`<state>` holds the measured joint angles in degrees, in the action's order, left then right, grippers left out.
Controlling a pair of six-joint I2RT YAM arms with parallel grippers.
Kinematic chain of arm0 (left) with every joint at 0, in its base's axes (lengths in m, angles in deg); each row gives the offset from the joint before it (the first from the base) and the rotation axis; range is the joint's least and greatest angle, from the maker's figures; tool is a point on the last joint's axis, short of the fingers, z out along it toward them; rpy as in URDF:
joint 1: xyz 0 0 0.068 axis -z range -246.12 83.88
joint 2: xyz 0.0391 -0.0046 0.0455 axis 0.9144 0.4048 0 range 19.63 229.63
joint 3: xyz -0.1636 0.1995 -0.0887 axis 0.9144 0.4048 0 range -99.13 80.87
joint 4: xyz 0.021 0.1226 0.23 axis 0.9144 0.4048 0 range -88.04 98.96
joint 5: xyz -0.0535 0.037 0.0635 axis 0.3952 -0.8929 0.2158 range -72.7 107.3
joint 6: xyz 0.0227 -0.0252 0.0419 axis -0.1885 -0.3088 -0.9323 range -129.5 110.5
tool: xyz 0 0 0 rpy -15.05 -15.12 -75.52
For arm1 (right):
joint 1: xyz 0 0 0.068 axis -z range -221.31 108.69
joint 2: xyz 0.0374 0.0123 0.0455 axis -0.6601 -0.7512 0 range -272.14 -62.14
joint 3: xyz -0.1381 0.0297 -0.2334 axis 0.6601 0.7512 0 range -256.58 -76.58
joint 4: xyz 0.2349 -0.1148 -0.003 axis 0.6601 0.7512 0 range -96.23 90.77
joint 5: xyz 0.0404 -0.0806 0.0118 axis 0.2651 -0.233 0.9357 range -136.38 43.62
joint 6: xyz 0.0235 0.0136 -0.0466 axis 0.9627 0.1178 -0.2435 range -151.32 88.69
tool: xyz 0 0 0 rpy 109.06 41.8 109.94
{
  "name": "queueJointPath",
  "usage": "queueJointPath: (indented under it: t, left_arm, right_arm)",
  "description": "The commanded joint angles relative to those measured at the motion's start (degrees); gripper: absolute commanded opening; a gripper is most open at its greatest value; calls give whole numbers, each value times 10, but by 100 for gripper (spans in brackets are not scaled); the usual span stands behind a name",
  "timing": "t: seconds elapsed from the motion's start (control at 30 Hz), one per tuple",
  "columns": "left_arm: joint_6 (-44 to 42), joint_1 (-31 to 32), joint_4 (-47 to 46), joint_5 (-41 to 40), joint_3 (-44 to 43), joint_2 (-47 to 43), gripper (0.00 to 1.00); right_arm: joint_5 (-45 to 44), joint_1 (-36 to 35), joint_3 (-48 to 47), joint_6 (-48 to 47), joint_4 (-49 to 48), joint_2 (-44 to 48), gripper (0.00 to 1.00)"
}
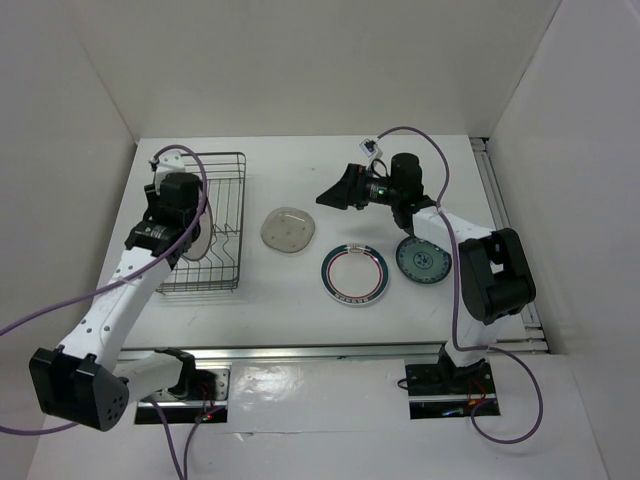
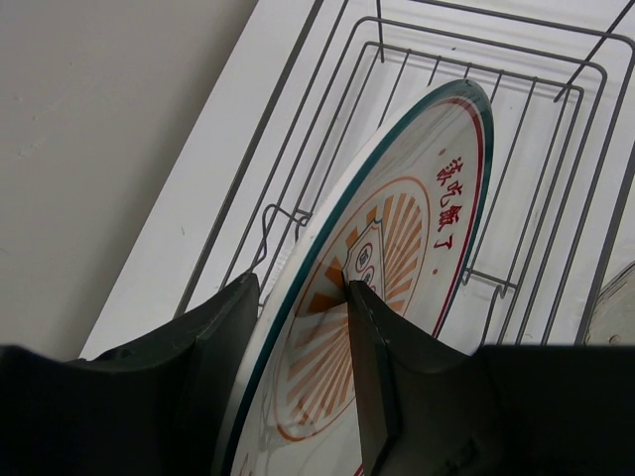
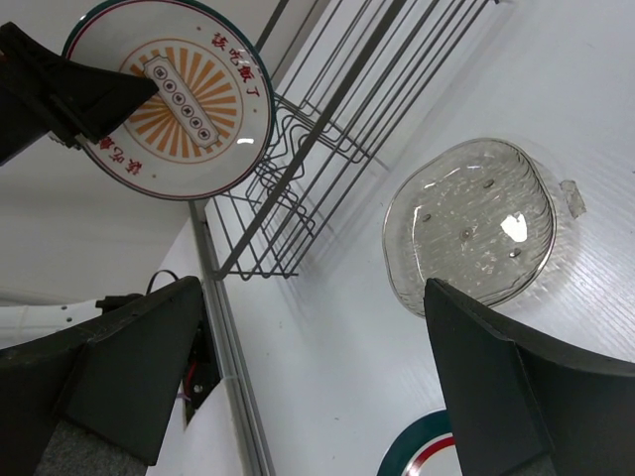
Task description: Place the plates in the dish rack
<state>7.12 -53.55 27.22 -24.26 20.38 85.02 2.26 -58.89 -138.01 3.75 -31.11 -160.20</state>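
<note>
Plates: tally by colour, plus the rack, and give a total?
Cream sunburst plate: 1
Clear grey plate: 1
White plate with teal-and-red ring: 1
Teal-patterned plate: 1
Dish rack: 1
Total: 5

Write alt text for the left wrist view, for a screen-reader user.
The left end effector pinches the rim of a round cream plate with an orange sunburst centre and teal-and-red edge, holding it on edge. A dark metal wire dish rack lies behind the plate, on a white table beside a pale wall.
</note>
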Motion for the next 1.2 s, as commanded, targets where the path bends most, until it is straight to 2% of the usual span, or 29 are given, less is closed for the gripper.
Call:
queueJointPath:
  t: [0.0, 0.13, 0.5, 0.77, 0.83, 0.87, 0.97, 1.03, 1.1, 1.17]
  left_arm:
    - [-4, 2, -44, 2, -1, -22, 0]
    - [8, 2, -38, 28, -1, -9, 0]
    - [19, 2, -25, 28, -22, 58, 0]
    - [19, 2, -25, 68, -22, 99, 0]
    - [19, 2, -25, 75, -22, 105, 6]
    - [19, 2, -25, 82, -22, 105, 17]
    - [19, 2, -25, 88, -22, 105, 30]
    - [19, 2, -25, 88, -27, 105, 45]
    - [19, 2, -25, 100, -27, 105, 53]
    - [19, 2, -25, 106, -27, 105, 64]
  right_arm:
    - [9, 4, 2, -4, -30, 15, 100]
    - [9, 4, 2, -4, -30, 9, 100]
    - [15, 9, 7, 1, -37, 15, 100]
    - [9, 9, 7, 1, -37, 15, 100]
    - [1, 9, 7, -4, -29, 15, 100]
    - [0, 9, 7, -4, -29, 15, 100]
    - [-7, 9, 7, -10, -17, 15, 100]
    - [-14, 9, 7, -16, -4, 20, 100]
    - [-24, 9, 7, -23, 11, 28, 100]
    - [-43, 9, 7, -44, 40, 35, 100]
